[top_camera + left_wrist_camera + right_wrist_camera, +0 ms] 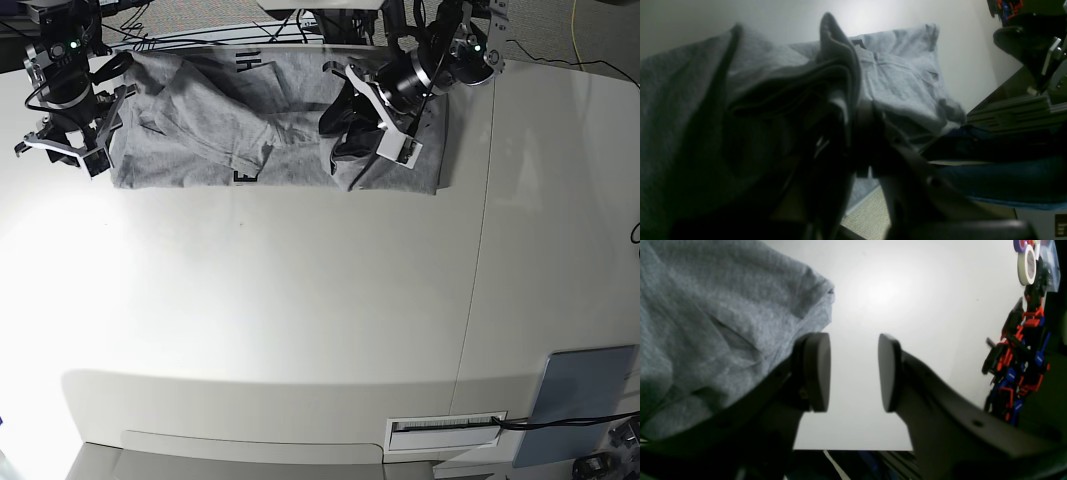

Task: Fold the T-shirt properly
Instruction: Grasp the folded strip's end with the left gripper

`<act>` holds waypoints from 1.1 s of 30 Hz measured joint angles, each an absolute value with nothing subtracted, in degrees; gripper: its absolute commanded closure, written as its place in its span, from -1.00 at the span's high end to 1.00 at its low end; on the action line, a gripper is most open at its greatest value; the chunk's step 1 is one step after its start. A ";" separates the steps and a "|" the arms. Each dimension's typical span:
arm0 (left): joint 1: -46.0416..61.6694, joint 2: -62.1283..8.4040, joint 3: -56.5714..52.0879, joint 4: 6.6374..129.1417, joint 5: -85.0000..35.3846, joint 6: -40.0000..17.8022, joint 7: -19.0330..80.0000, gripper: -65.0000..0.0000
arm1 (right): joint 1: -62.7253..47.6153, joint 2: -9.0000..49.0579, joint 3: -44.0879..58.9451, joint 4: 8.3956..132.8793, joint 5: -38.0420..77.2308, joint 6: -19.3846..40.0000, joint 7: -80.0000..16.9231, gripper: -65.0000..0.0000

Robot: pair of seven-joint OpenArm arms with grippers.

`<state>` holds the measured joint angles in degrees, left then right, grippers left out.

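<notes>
T-shirt (200, 140) — grey, rumpled and partly doubled over, lying along the far edge of the white worktop (300, 320), with black lettering showing at two spots. Left gripper (375, 125) sits over the shirt's right-hand portion in the base view; its wrist view shows several dark layers of cloth bunched between the jaws, so they are clenched on a gathered fold of the shirt. Right gripper (854, 371) stands at the shirt's other end, jaws parted with only bare worktop between the pads, the cloth just beside one finger (816, 371). Judged from its creases, the fabric is soft, light and limp: it will sag and drag rather than hold shape, and is best taken at hems, sleeve seams or corners, pinching few layers. Base view alone gives the whole outline and both arms — plus a blue-grey panel (580, 400) at the near corner. Wrist views alone reveal what lies between the jaws.
</notes>
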<state>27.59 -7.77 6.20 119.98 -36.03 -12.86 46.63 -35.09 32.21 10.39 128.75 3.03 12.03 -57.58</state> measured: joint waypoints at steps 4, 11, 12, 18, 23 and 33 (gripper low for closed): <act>26.72 -7.79 6.20 119.98 -36.27 -14.31 46.41 -0.27 | -35.09 32.21 10.39 128.75 3.03 12.05 -57.58 -0.28; 24.91 -6.76 6.20 119.98 -38.96 -18.09 44.73 0.04 | -35.07 32.21 10.39 128.75 2.94 10.04 -51.92 -0.28; 24.88 -6.74 6.20 119.98 -39.05 -19.20 44.80 0.04 | -35.09 32.21 10.39 128.75 2.85 9.63 -51.86 -0.28; 24.73 -6.87 4.40 120.01 -34.76 -21.19 50.54 0.04 | -35.11 32.21 10.39 128.75 0.21 9.21 -52.53 -0.27; 25.04 -6.98 1.32 119.98 -32.12 -23.79 55.51 0.04 | -35.09 32.21 10.39 128.75 0.21 9.19 -52.95 -0.27; 24.71 -6.96 6.46 118.17 -22.09 -18.63 45.67 -0.81 | -35.09 32.21 10.39 128.75 0.21 9.19 -53.98 -0.27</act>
